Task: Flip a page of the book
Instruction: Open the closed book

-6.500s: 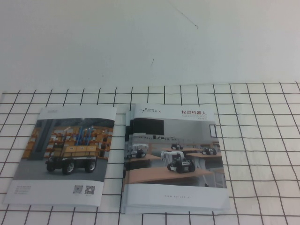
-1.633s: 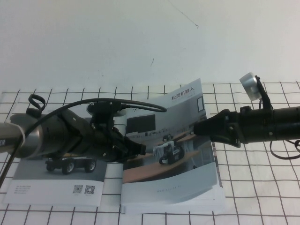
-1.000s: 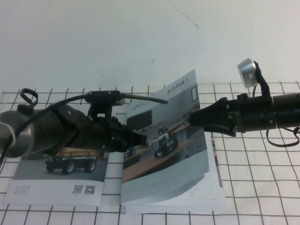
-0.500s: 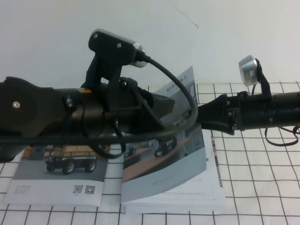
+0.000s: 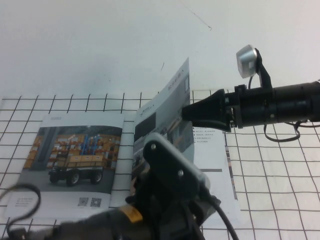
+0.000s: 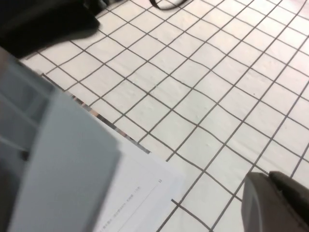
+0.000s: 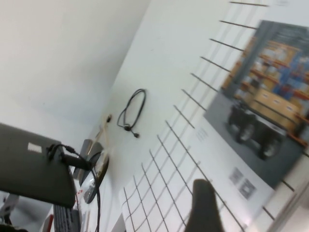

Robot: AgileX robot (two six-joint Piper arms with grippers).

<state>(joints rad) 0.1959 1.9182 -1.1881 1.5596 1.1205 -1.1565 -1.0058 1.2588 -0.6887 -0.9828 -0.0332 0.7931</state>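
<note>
The book (image 5: 210,165) lies open on the gridded white mat (image 5: 280,165), directly below the right gripper (image 5: 186,113). Its page (image 5: 165,117) stands lifted, close to upright, with the robots-on-desks photo facing the robot's left and its free edge raised at the gripper's tip. The right gripper is open, not clamped on that edge (the page leans against it and is still bound into the book). Under the gripper and toward the robot's right of the lifted leaf, a white inside page with small print and product pictures is uncovered.

The right arm reaches in level from the robot's right, well above the mat, its wrist camera (image 5: 247,61) sticking up just behind the gripper. In the right wrist view one dark fingertip (image 7: 203,205) shows, with the warehouse-vehicle booklet (image 7: 263,104) lying flat beyond it.

That second booklet (image 5: 70,167) rests on the mat just beside the book, to the left of the right gripper and lower down, well apart from its jaws.

The left gripper (image 6: 277,203) is close to the camera at the near edge of the high view, on the near side of the book and slightly higher than the right gripper; only one grey finger shows in the left wrist view, so whether the gripper is open or closed cannot be told. It hangs over a white corner of the book (image 6: 135,198) and bare mat squares.
</note>
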